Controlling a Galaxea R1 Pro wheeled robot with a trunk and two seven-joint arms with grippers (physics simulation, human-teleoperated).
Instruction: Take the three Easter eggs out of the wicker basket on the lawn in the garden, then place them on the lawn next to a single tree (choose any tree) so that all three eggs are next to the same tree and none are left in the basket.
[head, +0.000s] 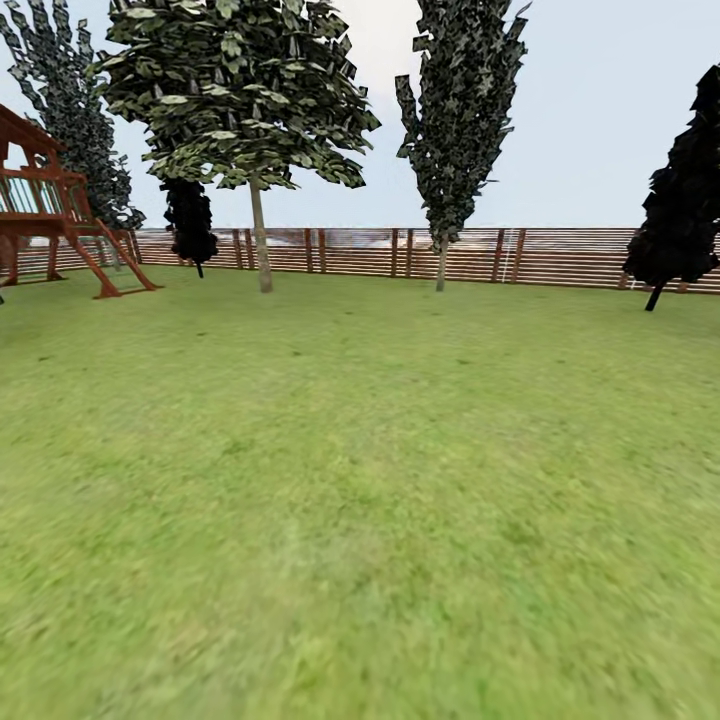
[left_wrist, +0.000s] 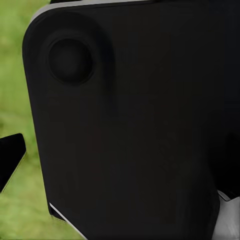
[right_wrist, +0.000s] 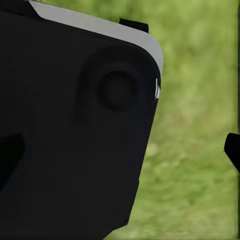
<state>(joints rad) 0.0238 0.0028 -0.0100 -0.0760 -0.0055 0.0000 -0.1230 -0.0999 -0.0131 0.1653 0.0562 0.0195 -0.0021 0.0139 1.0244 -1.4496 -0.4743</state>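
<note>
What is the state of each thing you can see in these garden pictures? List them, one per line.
Lawn: flat green grass.
Tree: upright, pale bare trunk, leafy canopy.
Dark cone trees: standing by the fence.
Fence: upright, unbroken slats.
Play frame: standing, ladder leaning down.

The lawn (head: 360, 480) is wide, flat green grass. One tall tree (head: 260, 240) stands at its far side — a thin, pale, straight trunk with light green leaves on top — near the brown fence of the garden (head: 560, 255).
</note>
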